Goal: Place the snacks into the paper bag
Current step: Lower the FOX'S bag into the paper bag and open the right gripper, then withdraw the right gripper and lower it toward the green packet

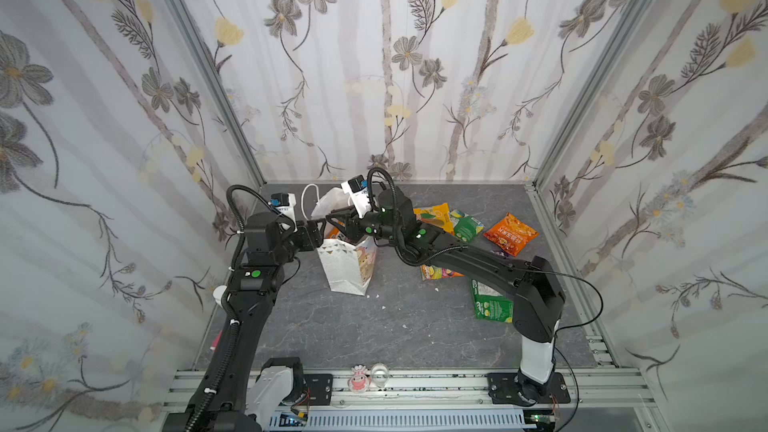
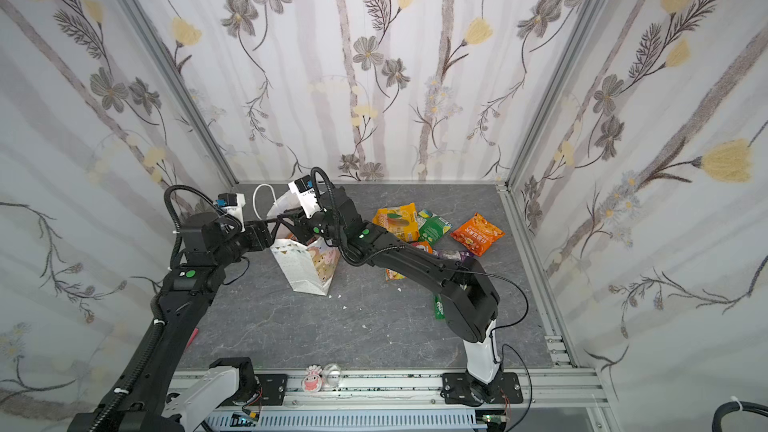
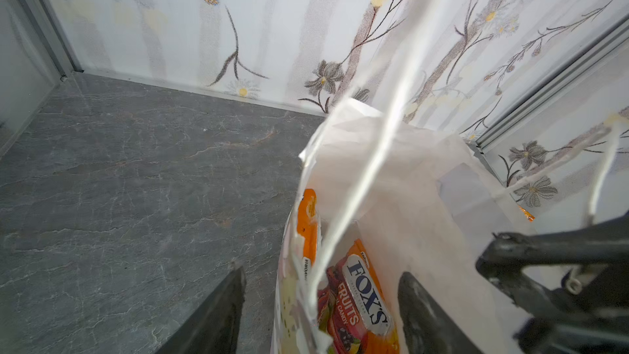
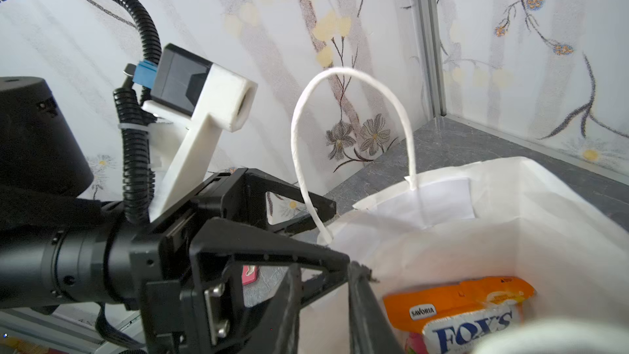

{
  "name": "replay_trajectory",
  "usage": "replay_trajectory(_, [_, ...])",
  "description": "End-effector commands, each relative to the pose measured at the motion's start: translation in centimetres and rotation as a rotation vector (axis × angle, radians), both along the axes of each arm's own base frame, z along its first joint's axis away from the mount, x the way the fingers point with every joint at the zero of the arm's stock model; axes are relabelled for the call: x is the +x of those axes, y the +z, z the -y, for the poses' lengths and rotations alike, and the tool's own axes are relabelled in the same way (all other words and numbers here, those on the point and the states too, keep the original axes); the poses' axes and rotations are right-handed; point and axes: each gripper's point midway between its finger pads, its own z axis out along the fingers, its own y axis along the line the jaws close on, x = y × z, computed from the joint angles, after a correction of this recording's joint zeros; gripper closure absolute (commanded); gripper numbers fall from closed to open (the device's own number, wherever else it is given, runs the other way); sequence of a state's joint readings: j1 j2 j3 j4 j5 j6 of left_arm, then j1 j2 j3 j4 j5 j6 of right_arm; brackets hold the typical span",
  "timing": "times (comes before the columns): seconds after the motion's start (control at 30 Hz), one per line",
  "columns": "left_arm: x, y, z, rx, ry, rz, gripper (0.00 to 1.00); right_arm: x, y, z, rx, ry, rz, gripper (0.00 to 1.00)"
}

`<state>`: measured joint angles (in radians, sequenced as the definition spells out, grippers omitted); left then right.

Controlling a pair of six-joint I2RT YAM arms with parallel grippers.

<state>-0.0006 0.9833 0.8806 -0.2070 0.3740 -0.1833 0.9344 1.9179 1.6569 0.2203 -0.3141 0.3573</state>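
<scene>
**Paper bag (image 1: 347,272) gaping, at least two snack packets inside, both sets of jaws loose**

Grey table (image 1: 374,326): bears the paper bag upright near its middle, dotted side and cartoon front turned toward the top views.

Left gripper (image 1: 321,227): sits at the bag's left rim, jaws well apart and straddling the side wall. Outer finger (image 3: 218,315) outside the bag, inner finger (image 3: 425,318) inside. Clamps nothing; cannot tell whether either finger touches the paper.

Right gripper (image 1: 338,220): reaches across over the bag's mouth, tips just beside the left gripper. Jaws unclenched, parted only a little, white paper showing through the gap, nothing between them.

Inside the bag, below the right gripper: a FOX'S packet, orange-pink, with another packet beside it, lying against the wall straddled by the left gripper, free of both.

Right of the bag, flat on the table:
- an orange chip bag (image 1: 510,234), farthest out;
- a yellow-orange packet (image 1: 434,218), nearer, touching a green packet (image 1: 467,226);
- a second green packet (image 1: 492,307), nearer the arm bases, partly hidden by the right arm;
- an orange-pink packet (image 1: 436,273) and a purple packet (image 2: 451,254), peeking from beneath that arm.

At the bag's far rim: a white cord handle (image 4: 296,131), arching upward.
</scene>
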Motion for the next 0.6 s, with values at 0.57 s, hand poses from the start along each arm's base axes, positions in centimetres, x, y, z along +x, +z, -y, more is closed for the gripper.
replay_trajectory(0.57, [0.3,0.2,-0.6,0.039,0.020,0.028,0.31,-5.2,4.6,4.2,-0.031,-0.049,0.102,0.75])
